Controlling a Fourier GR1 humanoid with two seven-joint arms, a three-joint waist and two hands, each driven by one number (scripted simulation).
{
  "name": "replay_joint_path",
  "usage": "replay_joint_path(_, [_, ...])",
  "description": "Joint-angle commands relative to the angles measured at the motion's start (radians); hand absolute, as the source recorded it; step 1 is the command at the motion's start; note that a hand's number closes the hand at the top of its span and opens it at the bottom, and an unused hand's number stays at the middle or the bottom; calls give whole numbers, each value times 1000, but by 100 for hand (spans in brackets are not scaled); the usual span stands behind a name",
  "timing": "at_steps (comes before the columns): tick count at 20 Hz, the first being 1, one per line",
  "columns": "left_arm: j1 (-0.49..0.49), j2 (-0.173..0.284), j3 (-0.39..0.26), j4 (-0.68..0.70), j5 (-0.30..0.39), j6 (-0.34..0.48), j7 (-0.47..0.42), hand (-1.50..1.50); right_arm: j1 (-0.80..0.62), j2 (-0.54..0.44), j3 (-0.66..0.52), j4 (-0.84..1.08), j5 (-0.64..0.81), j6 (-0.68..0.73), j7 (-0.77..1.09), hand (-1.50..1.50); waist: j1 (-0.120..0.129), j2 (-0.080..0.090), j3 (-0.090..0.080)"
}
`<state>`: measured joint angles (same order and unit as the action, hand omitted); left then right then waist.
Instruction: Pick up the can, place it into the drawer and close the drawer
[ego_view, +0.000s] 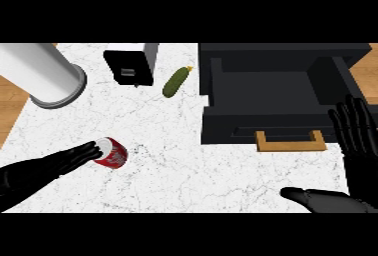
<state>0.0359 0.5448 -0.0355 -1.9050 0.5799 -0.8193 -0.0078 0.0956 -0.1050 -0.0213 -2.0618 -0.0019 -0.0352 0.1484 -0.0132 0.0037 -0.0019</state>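
The red can (112, 152) is touched by the left hand (70, 159), fingers straight, from its left; the drawer (273, 100) is found far right.

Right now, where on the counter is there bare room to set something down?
The widest bare patch lies on the counter between the can and the drawer. Another runs between the cylinder and the can. The back is crowded: black box and cucumber.
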Motion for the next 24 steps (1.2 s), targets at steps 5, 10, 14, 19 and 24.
replay_joint_path(5, [-46,160,92,153,248,-161,73,-150,47,-28,-75,-18,-61,48,10,-150,10,-4,2])
replay_joint_path(10, [-133,143,136,287,213,-199,95,-150,94,-12,-71,-31,-45,64,-14,-150,7,-3,2])
replay_joint_path(14, [-74,42,132,229,145,-203,110,-150,167,9,-79,-47,-52,97,-64,-150,10,-5,2])
replay_joint_path(19, [-188,-13,150,389,61,-268,93,-150,137,-1,-100,-69,-69,106,-19,-150,7,-4,1])
replay_joint_path(24, [-181,-118,172,415,-112,-279,43,-150,144,-13,-141,-47,-94,142,-39,-150,8,-4,1])
